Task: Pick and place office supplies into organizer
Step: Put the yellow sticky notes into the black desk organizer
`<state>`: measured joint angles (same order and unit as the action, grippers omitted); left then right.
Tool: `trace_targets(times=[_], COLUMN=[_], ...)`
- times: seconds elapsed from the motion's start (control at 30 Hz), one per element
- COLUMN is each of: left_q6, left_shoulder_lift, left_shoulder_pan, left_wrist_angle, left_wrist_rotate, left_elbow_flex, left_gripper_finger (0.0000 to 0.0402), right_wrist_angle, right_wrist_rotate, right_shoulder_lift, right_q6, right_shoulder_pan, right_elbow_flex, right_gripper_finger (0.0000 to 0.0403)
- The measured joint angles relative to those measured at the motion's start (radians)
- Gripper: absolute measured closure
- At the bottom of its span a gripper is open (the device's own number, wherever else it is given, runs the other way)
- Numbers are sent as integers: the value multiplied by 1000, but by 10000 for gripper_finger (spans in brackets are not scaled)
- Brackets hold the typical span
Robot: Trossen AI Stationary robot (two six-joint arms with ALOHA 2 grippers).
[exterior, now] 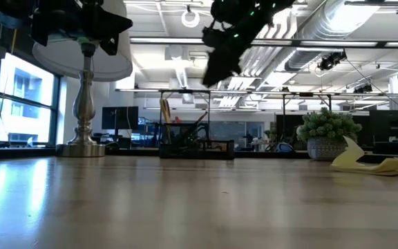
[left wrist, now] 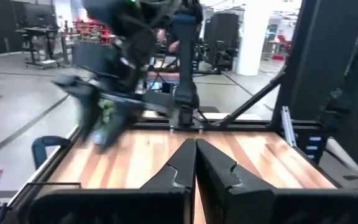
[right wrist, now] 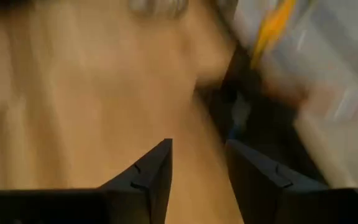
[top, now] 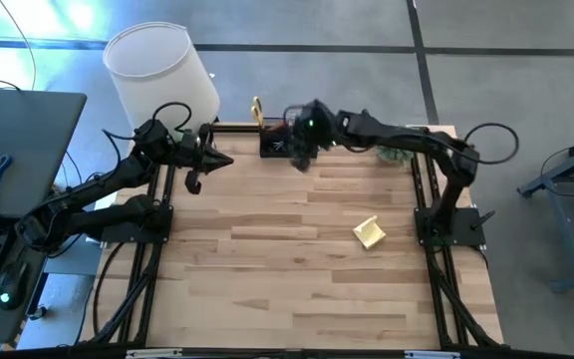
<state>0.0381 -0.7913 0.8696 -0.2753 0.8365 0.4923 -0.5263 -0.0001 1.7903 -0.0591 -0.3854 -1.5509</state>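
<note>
The black organizer (top: pixel 275 141) stands at the table's far edge, and a pair of yellow-handled scissors (top: pixel 257 108) sticks up out of it. In the low view the organizer (exterior: pixel 196 146) holds several dark items. A yellow sticky-note pad (top: pixel 369 232) lies flat on the table right of centre, one corner curled up. My right gripper (top: pixel 303 158) hangs in the air just right of the organizer and above it (exterior: pixel 216 66). It points slantwise down and is open (right wrist: pixel 197 168) with nothing between its fingers. My left gripper (top: pixel 214 160) waits shut (left wrist: pixel 196 163) at the far left, held level.
A white-shaded lamp (top: pixel 162 65) on a chrome base (exterior: pixel 83 104) stands behind the far left corner. A small green plant in a pot (exterior: pixel 329 133) sits at the far right edge. A side desk (top: pixel 13 150) stands left of the table.
</note>
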Motion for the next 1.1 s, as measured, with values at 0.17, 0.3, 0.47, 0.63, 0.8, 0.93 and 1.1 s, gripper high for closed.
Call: trace_targets(times=[0.17,0.3,0.47,0.63,0.8,0.93,1.1], left_q6=[0,30,50,50,50,37,10], left_shoulder_lift=[0,0,1,1,1,1,1], left_shoulder_pan=[-13,-45,-101,-158,-200,-211,-209], left_wrist_angle=[16,-5,-35,-20,-20,-21,-14], left_wrist_rotate=[10,13,-9,-44,-83,-117,-163], left_elbow_flex=[0,0,1,1,2,2,2], left_gripper_finger=[401,401,401,401,401,401,401], right_wrist_angle=[-395,-597,-612,-534,-487,-500,-513], right_wrist_rotate=[125,237,369,322,280,279,287], right_shoulder_lift=[-49,-59,-58,-59,-59,-59,-59], right_q6=[212,354,465,611,690,710,694], right_shoulder_pan=[113,230,341,392,433,453,450], right_elbow_flex=[0,2,106,297,425,428,428], right_gripper_finger=[258,258,259,267,276,277,277])
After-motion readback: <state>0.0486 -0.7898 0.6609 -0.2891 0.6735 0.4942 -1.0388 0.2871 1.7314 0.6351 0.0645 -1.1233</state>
